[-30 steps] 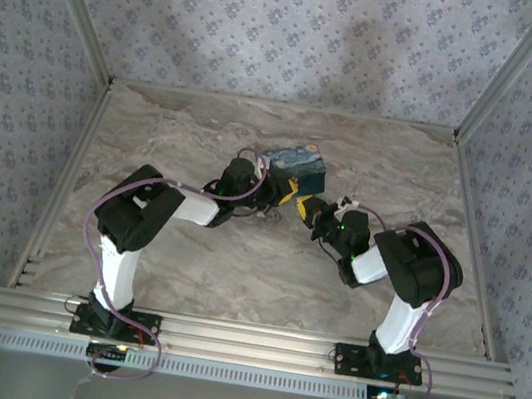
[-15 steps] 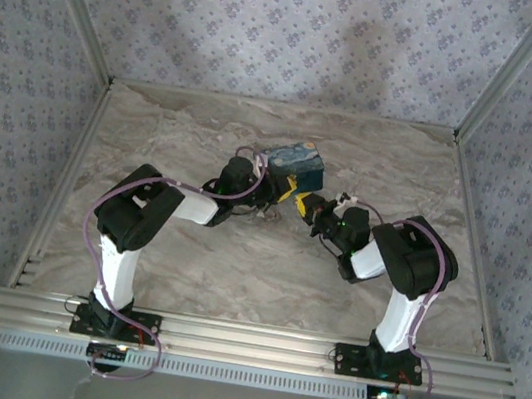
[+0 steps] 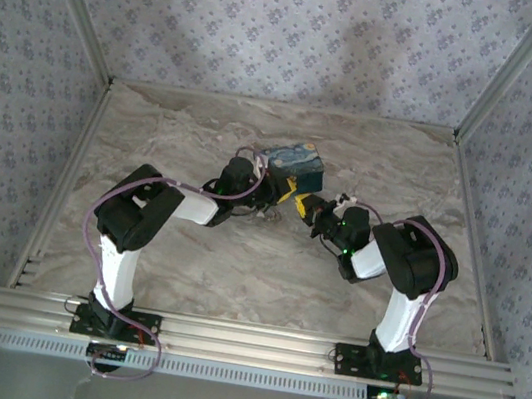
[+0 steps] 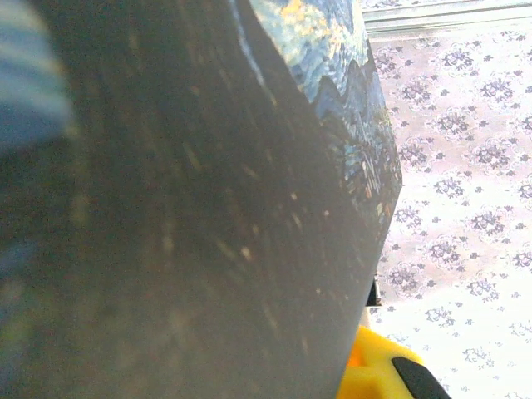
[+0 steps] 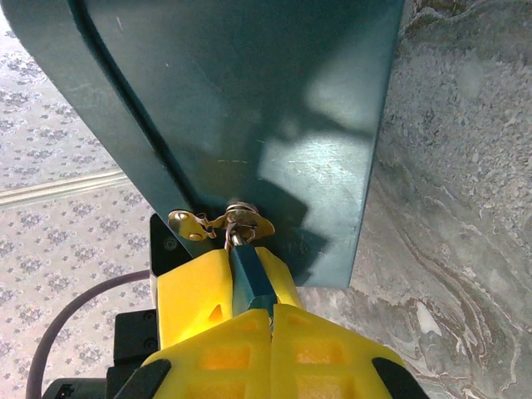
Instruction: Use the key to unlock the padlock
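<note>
A teal padlock [image 5: 251, 281] hangs from the hasp of a box [image 3: 293, 166] printed with a blue and yellow painting, at mid-table. The brass hasp [image 5: 188, 224] sits at its shackle. My left gripper [image 3: 274, 197] is shut on the padlock's body, with yellow fingers [image 5: 193, 291] on either side of it. My right gripper [image 5: 270, 320] is pressed shut at the padlock's near end. The key it holds is hidden between its pads. In the left wrist view the box's dark side [image 4: 208, 208] is very close.
The box's teal front is close to both grippers. Marble tabletop [image 3: 255, 269] lies open in front of the arms. Patterned walls and an aluminium frame [image 3: 244, 338] enclose the table.
My right arm has edged slightly left toward the box and the padlock. The left arm and the box have stayed put.
</note>
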Motion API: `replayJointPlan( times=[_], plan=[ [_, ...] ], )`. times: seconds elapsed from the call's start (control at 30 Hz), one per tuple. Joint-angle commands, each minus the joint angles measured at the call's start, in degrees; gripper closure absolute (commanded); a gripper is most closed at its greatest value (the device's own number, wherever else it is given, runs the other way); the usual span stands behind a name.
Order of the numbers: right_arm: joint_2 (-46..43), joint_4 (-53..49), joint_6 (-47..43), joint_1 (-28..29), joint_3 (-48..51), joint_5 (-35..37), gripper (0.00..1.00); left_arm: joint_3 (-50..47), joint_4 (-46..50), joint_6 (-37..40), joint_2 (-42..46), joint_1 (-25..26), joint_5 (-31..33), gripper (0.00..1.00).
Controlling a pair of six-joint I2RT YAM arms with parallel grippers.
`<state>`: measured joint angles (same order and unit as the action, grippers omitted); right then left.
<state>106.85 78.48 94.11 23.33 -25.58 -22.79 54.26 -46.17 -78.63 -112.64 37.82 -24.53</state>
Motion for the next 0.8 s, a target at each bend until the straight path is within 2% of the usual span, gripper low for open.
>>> replayJointPlan(
  times=[0.0, 0.1, 0.2, 0.33, 0.43, 0.53, 0.67, 0.77],
  plan=[
    [0.03, -0.1, 0.14, -0.17, -2.52, 0.96, 0.85, 0.45, -1.19, 1.9, 3.64, 3.44, -13.41, 1.0],
    [-1.62, -2.68, -2.24, -0.71, -0.36, -0.12, 0.72, -0.19, 0.84, 3.2, 4.44, 2.02, -12.22, 1.0],
    [-4.09, -5.21, -4.79, -1.51, 2.05, -1.32, 0.69, -0.47, 2.16, 3.9, 4.58, 0.99, -11.91, 1.0],
    [-10.63, -14.49, -10.63, -2.56, 5.27, -3.6, 0.66, -0.38, 3.1, 4.4, 4.71, 0.45, -11.76, 1.0],
    [-18.76, -27.3, -18.24, -2.82, 6.55, -4.8, 0.65, -0.57, 3.19, 4.28, 4.86, 0.27, -11.91, 1.0],
    [-28.73, -45.28, -27.26, -3.07, 5.31, -4.23, 0.61, -0.6, 3.72, 4.62, 4.98, 0.08, -11.93, 1.0],
    [-40.38, -66.36, -38.43, -3.07, 1.47, -1.27, 0.59, -0.72, 3.73, 4.43, 4.74, 0.0, -12.03, 1.0],
    [-45.39, -80.05, -47.17, -2.12, -3.27, 2.38, 0.6, -0.65, 3.61, 4.2, 4.54, 0.05, -12.12, 1.0]
  ],
)
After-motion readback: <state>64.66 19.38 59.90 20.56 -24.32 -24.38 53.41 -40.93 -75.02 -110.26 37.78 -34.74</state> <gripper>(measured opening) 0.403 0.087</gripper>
